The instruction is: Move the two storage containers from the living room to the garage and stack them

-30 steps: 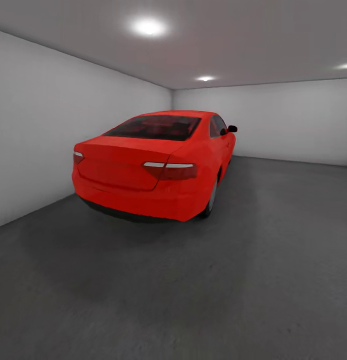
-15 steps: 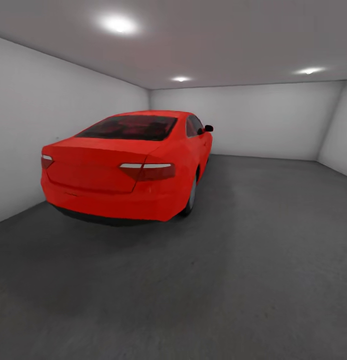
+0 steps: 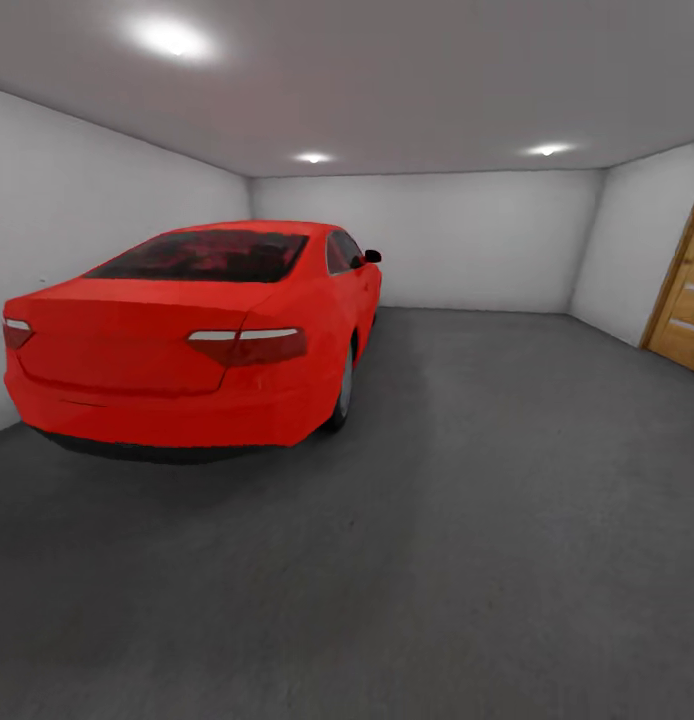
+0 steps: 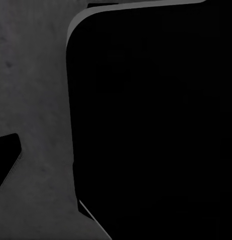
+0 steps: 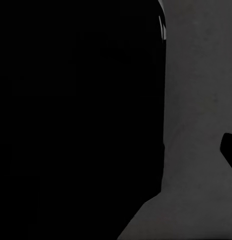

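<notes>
A bare garage (image 3: 427,240) with plain pale grey walls and a pale ceiling. Three round ceiling lights (image 3: 172,38) glow above, one near on the left and two farther back. The floor (image 3: 467,520) is dark grey, rough and faintly speckled, like concrete, and stretches from near to the far wall.

On the left stands a bright red car (image 3: 197,330), seen from behind and a little to its right side. Its rear window is dark and tinted, its tail lamps are dark red with a pale strip, and a black side mirror sticks out on its right. The car sits close beside the left wall, with open floor to its right.

At the far right edge, part of a light wood door (image 3: 685,300) shows against the right wall.

From the left wrist camera, a large black shape with a rounded corner covers most of the picture, and grey floor (image 4: 40,100) lies beside it. The right wrist camera shows much the same: a big black mass and a strip of grey floor (image 5: 196,100). Whether either arm's fingers are open or closed cannot be told from these dark shapes.
</notes>
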